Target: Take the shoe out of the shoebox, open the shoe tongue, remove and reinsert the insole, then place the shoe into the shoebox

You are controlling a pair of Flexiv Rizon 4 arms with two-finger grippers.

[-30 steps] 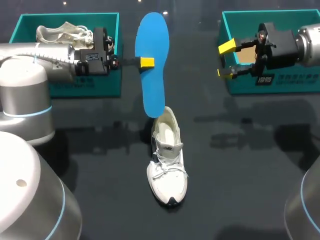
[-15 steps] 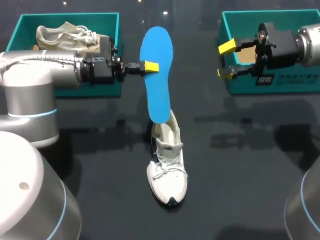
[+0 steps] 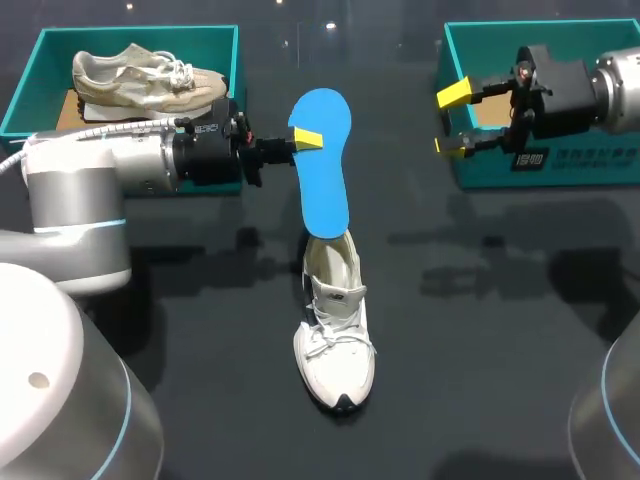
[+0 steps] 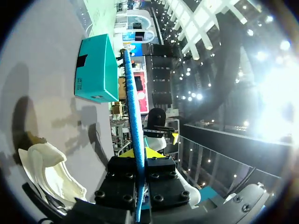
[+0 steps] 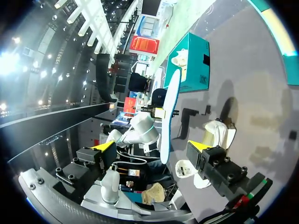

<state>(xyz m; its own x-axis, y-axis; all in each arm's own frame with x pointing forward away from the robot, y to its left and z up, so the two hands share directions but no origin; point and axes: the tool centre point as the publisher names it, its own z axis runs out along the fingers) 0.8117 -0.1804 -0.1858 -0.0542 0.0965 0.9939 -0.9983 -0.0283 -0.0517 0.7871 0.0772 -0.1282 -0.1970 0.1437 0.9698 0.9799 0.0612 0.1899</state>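
Since a second before, our left arm had swung in toward the middle of the frame, and the blue insole (image 3: 325, 165) had come down with it. Its lower end, earlier clear above the shoe, was still above the heel opening. The right arm had not shifted.

Head view: the left gripper (image 3: 305, 140), upper centre, was clamped on the insole's left edge near its top. The insole stood steeply, tilted slightly. The white shoe (image 3: 335, 330) lay on the dark table (image 3: 480, 330) at lower centre, toe toward the bottom edge, tongue pulled open. The left shoebox (image 3: 215, 60), upper left, held a second shoe (image 3: 145, 72). The right gripper (image 3: 455, 120), upper right, hung with fingers apart and empty, at the left wall of the right shoebox (image 3: 540, 170).

Left wrist view: the insole (image 4: 133, 116) ran edge-on between the fingers of the left gripper (image 4: 140, 154), with the shoe (image 4: 51, 172) beside it.

Right wrist view: the right gripper (image 5: 152, 145) was spread wide, with the insole (image 5: 169, 116) and shoe (image 5: 217, 133) well ahead.
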